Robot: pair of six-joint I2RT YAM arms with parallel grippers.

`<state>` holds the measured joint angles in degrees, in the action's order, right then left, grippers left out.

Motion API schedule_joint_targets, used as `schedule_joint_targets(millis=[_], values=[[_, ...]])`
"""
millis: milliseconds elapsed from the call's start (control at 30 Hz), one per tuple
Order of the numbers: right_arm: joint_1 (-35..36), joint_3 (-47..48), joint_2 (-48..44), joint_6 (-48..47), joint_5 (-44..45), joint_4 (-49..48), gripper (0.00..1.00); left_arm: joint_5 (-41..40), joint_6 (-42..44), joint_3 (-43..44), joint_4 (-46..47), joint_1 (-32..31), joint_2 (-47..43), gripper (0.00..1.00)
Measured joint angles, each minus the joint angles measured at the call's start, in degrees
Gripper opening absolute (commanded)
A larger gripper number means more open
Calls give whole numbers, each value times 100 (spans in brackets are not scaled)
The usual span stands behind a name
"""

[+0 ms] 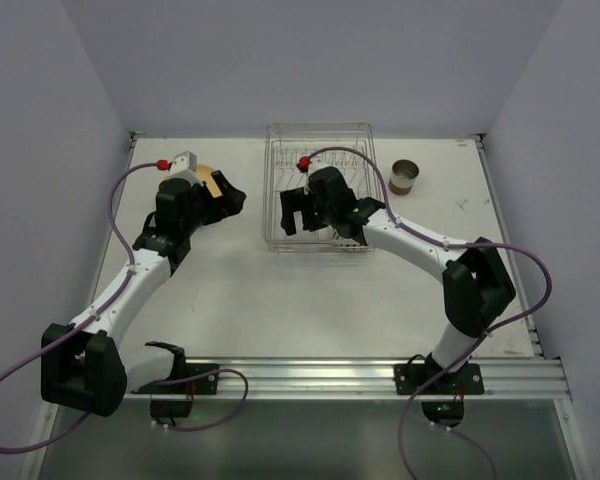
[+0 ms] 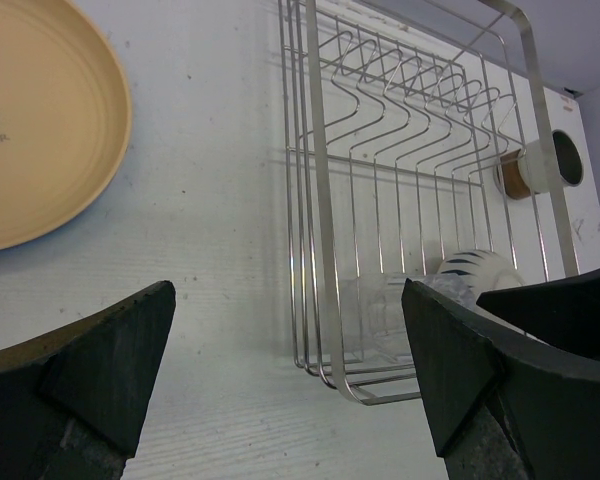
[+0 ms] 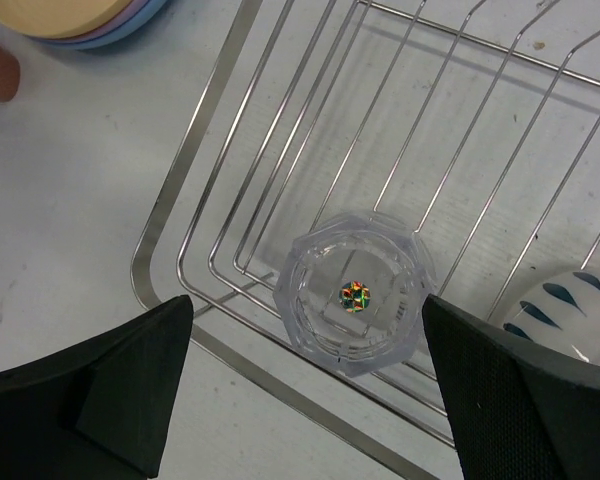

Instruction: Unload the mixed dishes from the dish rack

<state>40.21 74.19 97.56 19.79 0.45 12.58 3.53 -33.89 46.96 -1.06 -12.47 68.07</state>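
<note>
At the far left of the counter (image 1: 280, 300) the yellow-orange plate (image 2: 40, 130) lies flat, outside the rack. The right wrist view shows it on top of a stack with purple and blue rims beneath it, and a reddish rounded thing just beside the stack may be the mug, though too little of it shows to be sure. The left claw (image 2: 285, 330) hangs released near that stack, its jaws wide apart with nothing between them. It points across bare counter toward the left wall of the dish rack (image 2: 318, 200). The prongs of the rack stand bare, and only two pieces sit inside, both at its near end: the small clear glass (image 3: 352, 295), upright in the near-left corner, and the white cup (image 3: 570, 300) with blue marks just to its right. The right claw (image 3: 306, 330) hovers straight above the glass, also released, one finger on each side of it in that view and neither touching. To the right of the rack the brown cup (image 1: 405, 178) stands on the counter, apart from the wire. The unloading looks well along, and the step in hand appears to be picking out the glass. The next move calls for a straight descent with the jaws clear of the corner wires, then a gentle, centred squeeze. The clear wall is probably slippery, and the white cup sits close enough to be nudged.
</note>
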Motion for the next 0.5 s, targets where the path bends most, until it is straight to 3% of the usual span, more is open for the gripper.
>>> schedule_joint_targets(millis=[500], values=[[142, 278, 214, -39, 1047, 481, 99, -33, 9, 0, -11, 0, -35, 100]])
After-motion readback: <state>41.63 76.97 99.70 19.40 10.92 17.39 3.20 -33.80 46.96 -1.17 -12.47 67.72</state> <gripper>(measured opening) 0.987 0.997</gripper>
